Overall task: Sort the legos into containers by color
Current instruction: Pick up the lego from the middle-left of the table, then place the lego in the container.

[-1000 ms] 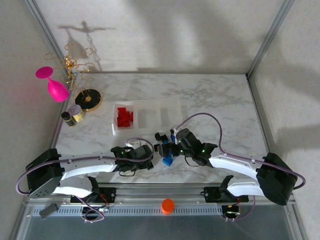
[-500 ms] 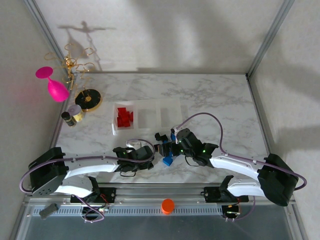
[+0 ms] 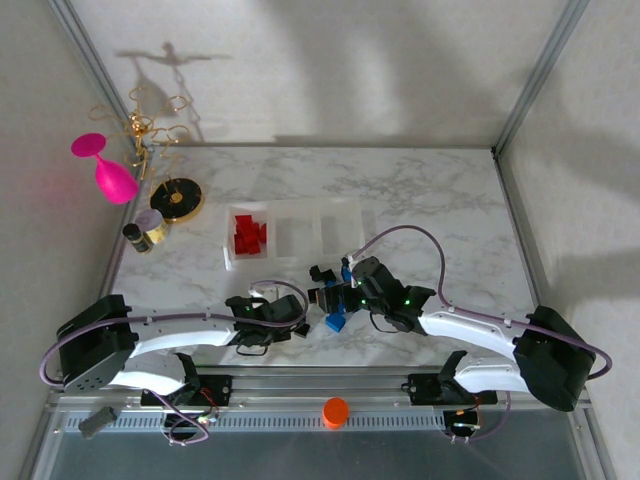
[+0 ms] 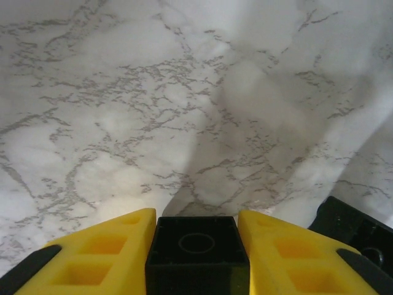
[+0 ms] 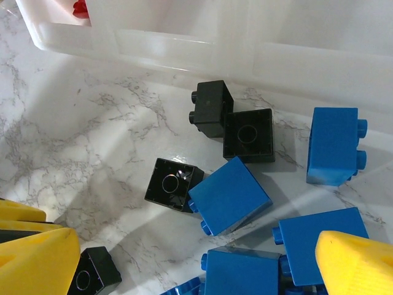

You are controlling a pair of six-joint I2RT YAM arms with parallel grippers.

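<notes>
My left gripper (image 4: 196, 224) is shut on a black lego (image 4: 196, 252), with a yellow finger pressed against each side of it, just above the marble. In the top view this gripper (image 3: 292, 312) sits left of the loose pile of blue and black legos (image 3: 333, 318). My right gripper (image 5: 196, 243) stands wide open over that pile: a blue lego (image 5: 229, 195) and a black lego (image 5: 171, 184) lie between its fingers. The containers (image 3: 345, 225) lie just beyond, and red legos (image 3: 247, 235) fill the left compartment. The container wall (image 5: 184, 46) runs along the top of the right wrist view.
A pink goblet (image 3: 105, 170), a gold ring stand (image 3: 150, 125), a black-and-gold disc (image 3: 182, 197) and a small jar (image 3: 150, 225) crowd the table's left edge. An orange cap (image 3: 335, 410) sits on the rail between the arm bases.
The left gripper has closed onto the black lego and moved slightly lower. The right arm has stayed still, jaws wide.
</notes>
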